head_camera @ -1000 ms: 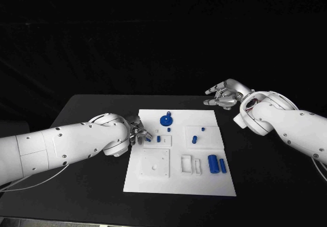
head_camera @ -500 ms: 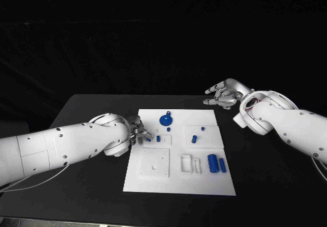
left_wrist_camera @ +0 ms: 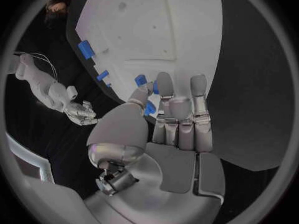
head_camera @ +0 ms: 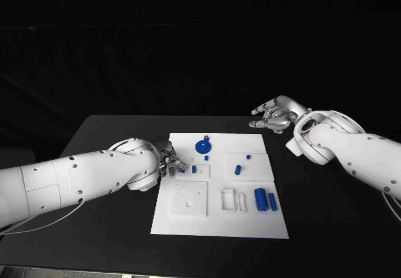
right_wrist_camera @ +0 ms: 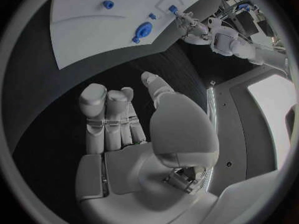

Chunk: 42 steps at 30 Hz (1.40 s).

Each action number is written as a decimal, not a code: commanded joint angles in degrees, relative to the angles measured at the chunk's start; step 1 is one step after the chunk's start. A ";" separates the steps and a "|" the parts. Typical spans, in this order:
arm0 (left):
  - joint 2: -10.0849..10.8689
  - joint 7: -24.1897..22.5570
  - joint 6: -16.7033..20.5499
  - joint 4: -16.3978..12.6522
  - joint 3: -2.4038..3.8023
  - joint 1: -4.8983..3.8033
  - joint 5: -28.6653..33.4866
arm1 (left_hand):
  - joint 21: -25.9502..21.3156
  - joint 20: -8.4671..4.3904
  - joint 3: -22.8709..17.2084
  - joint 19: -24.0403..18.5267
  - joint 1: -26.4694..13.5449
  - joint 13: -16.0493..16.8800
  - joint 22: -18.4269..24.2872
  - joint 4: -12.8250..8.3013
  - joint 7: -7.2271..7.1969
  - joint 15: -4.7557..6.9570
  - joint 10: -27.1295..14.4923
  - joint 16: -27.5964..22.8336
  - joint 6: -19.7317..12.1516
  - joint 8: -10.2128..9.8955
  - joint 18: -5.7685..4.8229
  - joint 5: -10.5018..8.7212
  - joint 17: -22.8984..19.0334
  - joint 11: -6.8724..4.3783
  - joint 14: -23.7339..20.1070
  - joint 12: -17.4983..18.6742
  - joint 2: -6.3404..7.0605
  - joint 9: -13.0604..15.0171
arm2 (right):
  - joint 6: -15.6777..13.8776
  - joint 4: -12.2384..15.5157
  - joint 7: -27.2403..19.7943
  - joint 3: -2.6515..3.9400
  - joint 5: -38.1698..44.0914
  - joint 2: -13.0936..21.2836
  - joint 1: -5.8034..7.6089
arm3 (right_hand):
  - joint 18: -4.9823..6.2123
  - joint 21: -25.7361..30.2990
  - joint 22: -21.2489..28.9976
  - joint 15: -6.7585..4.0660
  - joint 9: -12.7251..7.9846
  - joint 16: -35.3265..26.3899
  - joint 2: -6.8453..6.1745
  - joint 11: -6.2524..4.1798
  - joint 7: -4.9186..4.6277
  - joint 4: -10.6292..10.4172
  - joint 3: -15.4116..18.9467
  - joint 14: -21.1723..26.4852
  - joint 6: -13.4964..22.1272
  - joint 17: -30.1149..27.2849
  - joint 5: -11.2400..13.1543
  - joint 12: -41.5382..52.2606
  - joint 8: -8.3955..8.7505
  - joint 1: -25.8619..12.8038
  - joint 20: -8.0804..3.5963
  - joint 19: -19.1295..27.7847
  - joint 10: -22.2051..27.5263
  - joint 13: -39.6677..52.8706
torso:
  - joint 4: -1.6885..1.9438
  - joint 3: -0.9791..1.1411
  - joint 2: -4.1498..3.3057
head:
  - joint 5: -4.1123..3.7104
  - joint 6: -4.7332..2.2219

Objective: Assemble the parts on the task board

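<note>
The left robot hand sits at the near-left edge of the task board, fingers drawn close together and reaching over the board's rim. In the left wrist view a small blue part lies right at the fingertips, with another bit of blue tucked between thumb and fingers; it looks like a pinch on a small blue piece, though the contact itself is partly hidden (the thumb covers most of it). Just past this hand, further onto the board, stands a short blue peg.

The right robot hand hangs above the black bench beyond the board's far-right corner, well apart from every part. Its fingers lie side by side and gently bent, thumb set off to one side, nothing in its palm.

On the board, between the two hands, a round blue disc with a knob rests near the far edge, closer to the left hand than the right. A small blue piece lies toward the board's middle, on the right hand's side of the peg. Two blue cylinders lie side by side nearer the robot, beside a white rectangular fixture. A square recessed plate sits just below the left hand.
</note>
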<state>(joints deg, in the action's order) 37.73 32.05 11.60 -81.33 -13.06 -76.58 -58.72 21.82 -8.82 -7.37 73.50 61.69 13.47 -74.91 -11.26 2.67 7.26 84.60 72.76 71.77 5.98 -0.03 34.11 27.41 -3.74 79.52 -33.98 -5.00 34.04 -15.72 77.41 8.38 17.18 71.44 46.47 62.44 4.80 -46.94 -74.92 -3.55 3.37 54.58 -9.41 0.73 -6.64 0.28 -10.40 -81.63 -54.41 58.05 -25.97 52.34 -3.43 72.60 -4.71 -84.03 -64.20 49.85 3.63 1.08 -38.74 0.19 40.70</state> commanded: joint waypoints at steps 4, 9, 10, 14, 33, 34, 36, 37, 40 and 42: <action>-0.11 1.53 -3.57 0.08 -0.73 1.06 -0.57 | -0.26 -0.11 -0.91 -0.25 0.91 0.08 -1.10 -0.45 -4.33 0.91 2.27 -0.17 5.43 -0.09 0.04 0.01 -0.03 -0.72 0.12 0.05 -0.61 -0.20 | 0.69 0.05 -0.43 0.03 -0.02 0.03 -0.09 | 0.71 0.25 -5.70 -0.25 0.05 -0.28 0.02 -0.41 -0.09 -0.37 0.00 -0.08 0.16 0.03 -0.16 0.10 0.04 -0.60 -0.17 -2.15 -0.03 0.01 | 0.03 -0.06 0.01 | 0.06 0.03; 0.01 1.86 -3.65 0.21 -0.73 1.07 -1.50 | -0.22 -0.14 -1.61 -0.22 0.95 0.13 -1.11 -0.49 -4.30 0.93 2.26 -0.03 5.49 -0.06 0.03 -0.14 0.15 -0.72 0.18 -0.08 -0.86 -0.15 | 0.71 0.02 -0.44 0.03 -0.03 0.04 -0.12 | 0.71 0.25 -5.70 -0.25 0.05 -0.28 0.02 -0.41 -0.09 -0.37 0.00 -0.08 0.16 0.03 -0.16 0.10 0.04 -0.60 -0.17 -2.15 -0.03 0.01 | 0.02 -0.08 0.02 | 0.11 0.06; 0.05 1.92 -3.68 0.22 -0.73 1.07 -1.62 | -0.19 -0.19 -3.42 -0.23 1.23 0.10 -1.12 -0.71 -4.38 0.97 2.29 0.00 5.46 -0.12 0.04 -4.92 0.19 -0.76 0.16 -0.07 -1.05 -0.20 | 0.72 0.02 -0.44 0.03 -0.03 0.04 -0.12 | 0.71 0.29 -5.69 -0.26 0.05 -0.23 0.01 -0.42 -0.08 -0.43 -0.04 -0.11 0.14 0.07 -0.28 0.12 0.03 -0.68 -0.17 -2.16 -0.05 0.03 | 0.02 -0.08 0.02 | 0.12 0.07; 0.20 2.11 -3.72 0.17 -0.73 1.07 -1.93 | 0.12 -0.16 -13.43 -0.31 -0.70 0.19 -1.12 1.23 -4.30 0.93 2.30 0.05 5.51 0.25 0.03 -8.10 0.05 -0.76 0.17 -0.15 2.63 0.35 | 0.73 -0.01 -0.45 0.03 -0.04 0.05 -0.14 | 0.71 0.29 -5.69 -0.26 0.05 -0.23 0.01 -0.42 -0.08 -0.43 -0.04 -0.11 0.14 0.07 -0.28 0.12 0.03 -0.68 -0.17 -2.16 -0.05 0.03 | 0.05 -0.10 0.04 | 0.12 0.12; 0.50 2.35 -4.34 -0.06 -0.73 1.14 -1.98 | 0.21 -0.17 -13.08 -0.33 0.24 0.20 -1.12 2.23 -4.27 0.93 2.26 0.08 5.41 0.26 0.04 -8.69 -0.09 -0.72 0.17 -0.14 2.50 0.60 | 0.83 -0.13 -0.48 0.03 -0.06 -0.01 -0.24 | 0.70 0.15 -5.73 -0.27 0.05 -0.20 0.04 -0.43 -0.07 -0.57 -0.09 -0.16 0.07 0.09 -0.51 0.13 0.03 -0.86 -0.18 -2.21 -0.10 0.03 | -0.01 -0.02 0.00 | 0.13 0.21; 0.49 2.33 -4.38 -0.07 -0.73 1.14 -1.95 | 0.21 -0.17 -13.08 -0.33 0.24 0.20 -1.12 2.23 -4.27 0.93 2.26 0.08 5.41 0.26 0.04 -8.69 -0.09 -0.72 0.17 -0.14 2.50 0.60 | 0.83 -0.14 -0.49 0.03 -0.07 -0.01 -0.25 | 0.70 0.15 -5.73 -0.27 0.05 -0.20 0.04 -0.43 -0.07 -0.57 -0.09 -0.16 0.07 0.09 -0.51 0.13 0.03 -0.86 -0.18 -2.21 -0.10 0.03 | -0.01 -0.02 0.00 | 0.11 0.20; 0.46 2.31 -4.45 -0.11 -0.73 1.16 -1.92 | 0.21 -0.17 -13.08 -0.33 0.24 0.20 -1.12 2.23 -4.27 0.93 2.26 0.08 5.41 0.26 0.04 -8.69 -0.09 -0.72 0.17 -0.14 2.50 0.60 | 0.85 -0.14 -0.50 0.03 -0.08 -0.03 -0.26 | 0.70 0.15 -5.73 -0.27 0.05 -0.20 0.04 -0.43 -0.07 -0.57 -0.09 -0.16 0.07 0.09 -0.51 0.13 0.03 -0.86 -0.18 -2.21 -0.10 0.03 | -0.01 -0.02 -0.01 | 0.11 0.22; 0.45 2.32 -4.48 -0.12 -0.73 1.16 -1.92 | 0.21 -0.17 -13.08 -0.33 0.24 0.20 -1.12 2.23 -4.27 0.93 2.26 0.08 5.41 0.26 0.04 -8.69 -0.09 -0.72 0.17 -0.14 2.50 0.60 | 0.86 -0.14 -0.51 0.03 -0.08 -0.04 -0.26 | 0.70 0.15 -5.73 -0.27 0.05 -0.20 0.04 -0.43 -0.07 -0.57 -0.09 -0.16 0.07 0.09 -0.51 0.13 0.03 -0.86 -0.18 -2.21 -0.10 0.03 | -0.02 -0.01 -0.01 | 0.11 0.23; 0.46 2.36 -4.51 -0.13 -0.73 1.17 -2.07 | 0.21 -0.17 -13.15 -0.33 0.29 0.22 -1.12 2.31 -4.28 0.93 2.26 0.10 5.45 0.27 0.04 -8.77 -0.10 -0.73 0.18 -0.14 2.43 0.61 | 0.88 -0.15 -0.52 0.03 -0.09 -0.04 -0.27 | 0.70 0.17 -5.72 -0.28 0.05 -0.23 0.05 -0.44 -0.07 -0.64 -0.10 -0.19 0.08 0.07 -0.60 0.12 0.03 -0.98 -0.19 -2.23 -0.13 0.02 | -0.03 -0.02 0.00 | 0.18 0.23; 0.51 2.37 -4.43 -0.07 -0.73 1.18 -2.43 | 0.22 -0.18 -13.20 -0.32 0.30 0.22 -1.12 2.34 -4.27 0.93 2.26 0.10 5.44 0.28 0.04 -8.75 -0.14 -0.73 0.18 -0.15 2.38 0.64 | 0.88 -0.16 -0.52 0.03 -0.11 -0.03 -0.27 | 0.70 0.17 -5.72 -0.28 0.05 -0.23 0.05 -0.44 -0.07 -0.64 -0.10 -0.19 0.08 0.07 -0.60 0.12 0.03 -0.98 -0.19 -2.23 -0.13 0.02 | 0.00 -0.01 0.01 | 0.20 0.24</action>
<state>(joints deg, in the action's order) 38.10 32.07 10.89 -81.57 -13.00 -76.43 -60.94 21.82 -8.81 -15.29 73.50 61.28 13.60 -74.93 -3.88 2.45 7.26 84.90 72.75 72.77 5.97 -0.03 25.45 27.36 -3.44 79.53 -33.98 -2.32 34.79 -15.54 77.24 8.33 17.18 71.34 46.45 62.21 4.81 -46.94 -74.91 -3.55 3.37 54.58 -9.28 0.73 -6.64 -0.08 -10.45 -81.62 -54.41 58.08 -26.30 52.34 -3.43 72.03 -4.71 -84.03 -64.20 49.85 3.60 1.05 -38.74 0.32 40.91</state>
